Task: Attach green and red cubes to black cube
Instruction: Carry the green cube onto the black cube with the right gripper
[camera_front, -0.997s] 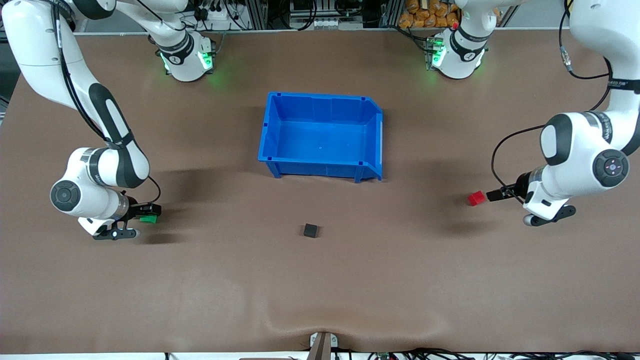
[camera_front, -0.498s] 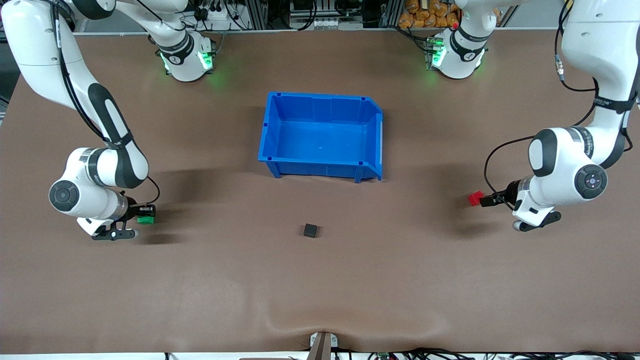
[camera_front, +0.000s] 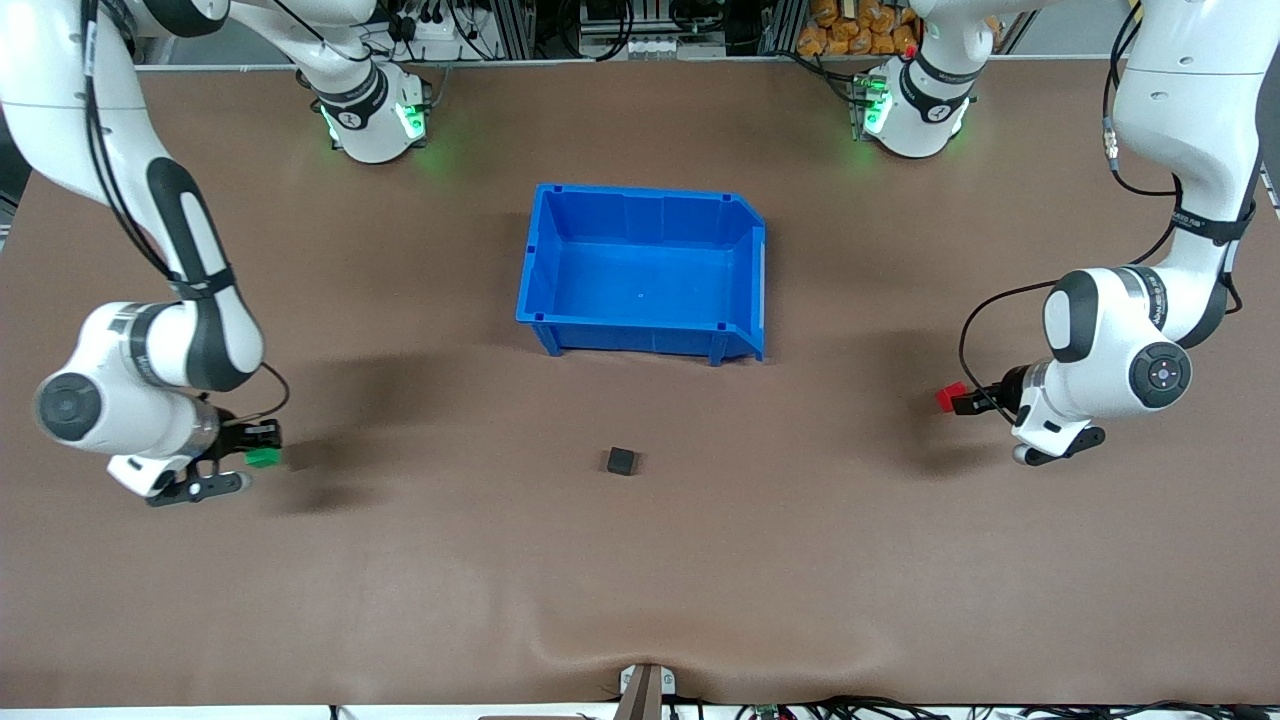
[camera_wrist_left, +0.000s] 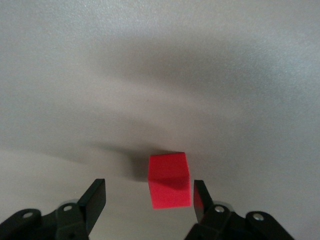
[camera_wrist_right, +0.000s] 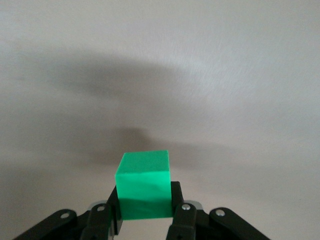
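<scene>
The green cube (camera_front: 264, 458) is clamped between the fingers of my right gripper (camera_front: 262, 452), which holds it a little above the table near the right arm's end. In the right wrist view the cube (camera_wrist_right: 144, 186) fills the shut gripper (camera_wrist_right: 145, 202). The red cube (camera_front: 949, 396) sits on the table near the left arm's end. My left gripper (camera_front: 960, 401) is open with the cube between its fingers. In the left wrist view the red cube (camera_wrist_left: 170, 180) lies close to one finger (camera_wrist_left: 200, 197) of the gripper (camera_wrist_left: 148, 200). The black cube (camera_front: 621, 460) lies alone mid-table.
An empty blue bin (camera_front: 640, 335) stands mid-table, farther from the front camera than the black cube. The brown table cover has a raised wrinkle (camera_front: 640, 640) near the front edge.
My right gripper has moved with the green cube toward the right arm's end of the table. My left gripper has closed in on the red cube, which now sits between its fingers.
</scene>
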